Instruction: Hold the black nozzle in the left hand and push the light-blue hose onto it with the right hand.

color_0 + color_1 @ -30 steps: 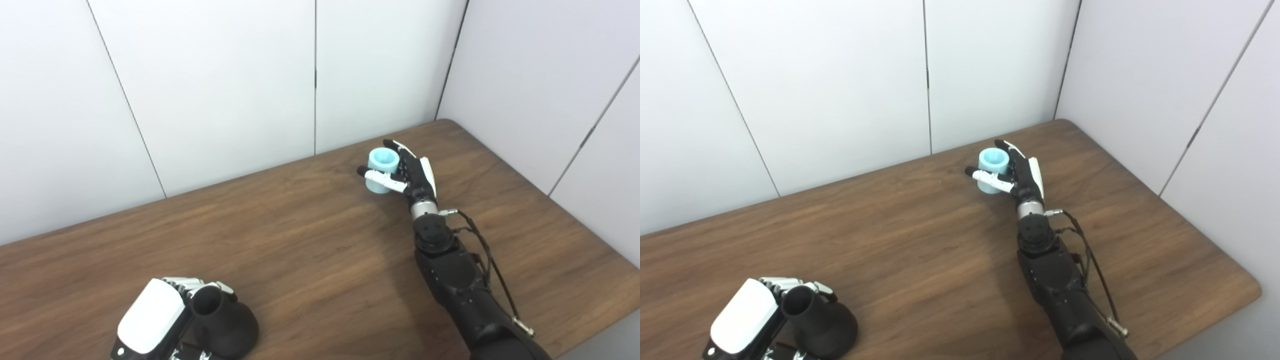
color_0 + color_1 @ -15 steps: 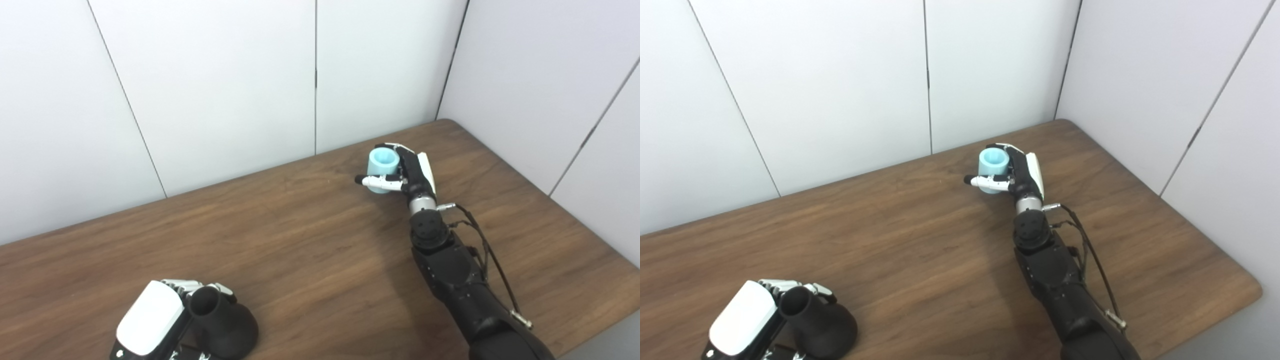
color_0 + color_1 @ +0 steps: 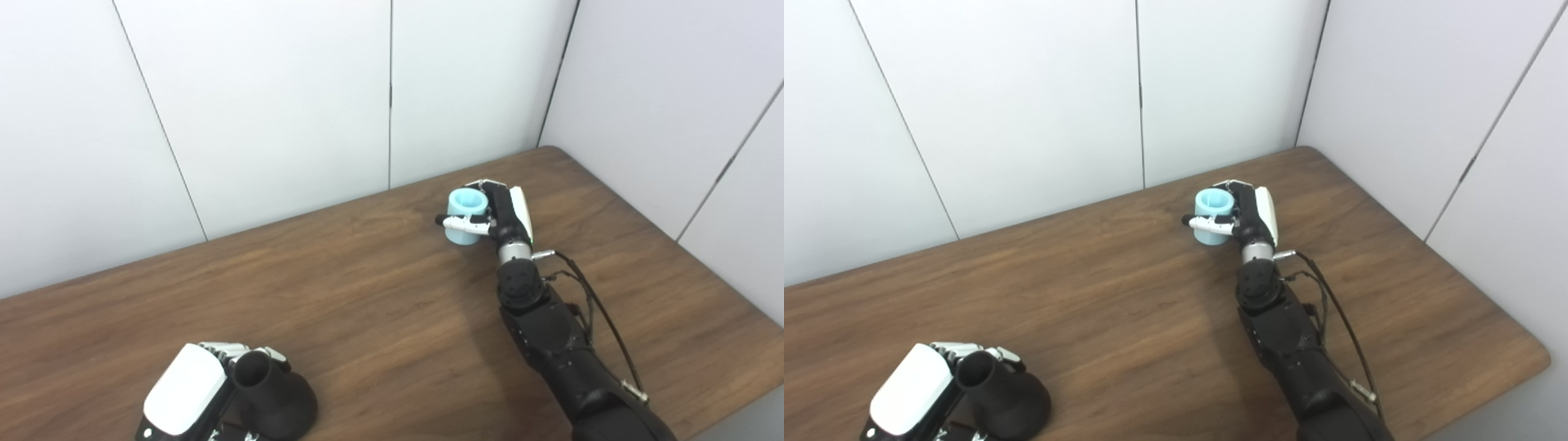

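Observation:
The black nozzle [image 3: 274,395] stands upright on the table near the front left, wide base down and open neck up. My left hand [image 3: 193,395] is wrapped around its left side, shut on it. The light-blue hose piece [image 3: 463,215], a short open cylinder, stands on the table at the far right. My right hand [image 3: 497,214] has its fingers curled around the back of the hose and its thumb across the front, shut on it. In the right eye view the hose [image 3: 1209,214] sits the same way in the right hand [image 3: 1246,214].
The brown wooden table [image 3: 380,306] is backed by white wall panels at the rear and on the right. Its rounded far-right corner [image 3: 551,150] lies just beyond the right hand. A cable [image 3: 588,306] loops along the right forearm.
The right hand's fingers have closed around the hose, going from spread open to a full grasp. The hose has shifted slightly. The left hand and nozzle have stayed still.

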Robot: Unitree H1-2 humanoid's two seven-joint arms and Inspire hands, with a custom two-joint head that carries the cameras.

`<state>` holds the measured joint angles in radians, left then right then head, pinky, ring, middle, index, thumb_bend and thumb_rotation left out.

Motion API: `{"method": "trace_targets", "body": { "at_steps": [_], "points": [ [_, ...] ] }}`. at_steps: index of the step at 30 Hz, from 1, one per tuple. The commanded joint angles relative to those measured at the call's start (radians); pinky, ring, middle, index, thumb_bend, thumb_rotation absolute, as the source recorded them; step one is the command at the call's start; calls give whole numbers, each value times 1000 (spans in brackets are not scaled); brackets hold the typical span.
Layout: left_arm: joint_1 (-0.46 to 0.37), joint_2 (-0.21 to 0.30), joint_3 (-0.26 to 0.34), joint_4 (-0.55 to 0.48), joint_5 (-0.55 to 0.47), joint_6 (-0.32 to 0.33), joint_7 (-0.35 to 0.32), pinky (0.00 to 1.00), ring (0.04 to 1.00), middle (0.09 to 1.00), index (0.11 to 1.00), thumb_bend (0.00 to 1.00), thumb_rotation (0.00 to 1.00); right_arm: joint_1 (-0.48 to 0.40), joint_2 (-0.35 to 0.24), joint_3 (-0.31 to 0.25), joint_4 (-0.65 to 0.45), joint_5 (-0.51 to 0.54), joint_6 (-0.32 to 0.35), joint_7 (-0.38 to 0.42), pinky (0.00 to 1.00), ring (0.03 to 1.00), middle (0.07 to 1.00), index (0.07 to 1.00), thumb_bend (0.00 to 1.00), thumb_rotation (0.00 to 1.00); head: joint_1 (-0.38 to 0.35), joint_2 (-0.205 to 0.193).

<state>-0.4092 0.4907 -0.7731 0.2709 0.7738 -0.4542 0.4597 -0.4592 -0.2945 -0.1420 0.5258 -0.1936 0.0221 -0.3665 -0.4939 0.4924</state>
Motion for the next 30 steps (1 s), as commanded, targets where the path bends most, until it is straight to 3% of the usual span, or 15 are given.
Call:
{"method": "trace_targets", "body": {
  "at_steps": [1, 10, 15, 19, 24, 30],
  "points": [
    [101, 7, -30, 46, -18, -16, 19, 268, 363, 488, 549, 494, 0, 1, -2, 8, -16, 0, -15, 18, 463, 516, 506, 473, 524, 0, -2, 1],
    [94, -1, -33, 54, -13, -16, 26, 267, 359, 484, 548, 494, 0, 16, -7, 18, -50, -2, -32, 35, 453, 512, 507, 472, 524, 0, 28, 10],
    [87, -15, -41, 68, 14, -16, 42, 198, 324, 452, 553, 489, 0, 42, -12, 36, -158, 1, -6, 79, 428, 493, 500, 476, 523, 0, 73, 22],
    [82, -28, -45, 84, 17, -16, 41, 265, 366, 490, 545, 495, 0, 62, -12, 47, -265, -2, 52, 126, 429, 436, 502, 497, 517, 0, 96, 26],
    [77, -40, -48, 98, 16, -16, 36, 219, 335, 461, 556, 490, 0, 79, -4, 56, -367, -5, 117, 170, 438, 428, 486, 527, 515, 0, 112, 27],
    [80, -51, -49, 101, 14, -16, 33, 189, 325, 449, 552, 489, 0, 103, 8, 62, -470, 21, 127, 227, 404, 419, 489, 534, 513, 0, 147, 36]
  ]
}}
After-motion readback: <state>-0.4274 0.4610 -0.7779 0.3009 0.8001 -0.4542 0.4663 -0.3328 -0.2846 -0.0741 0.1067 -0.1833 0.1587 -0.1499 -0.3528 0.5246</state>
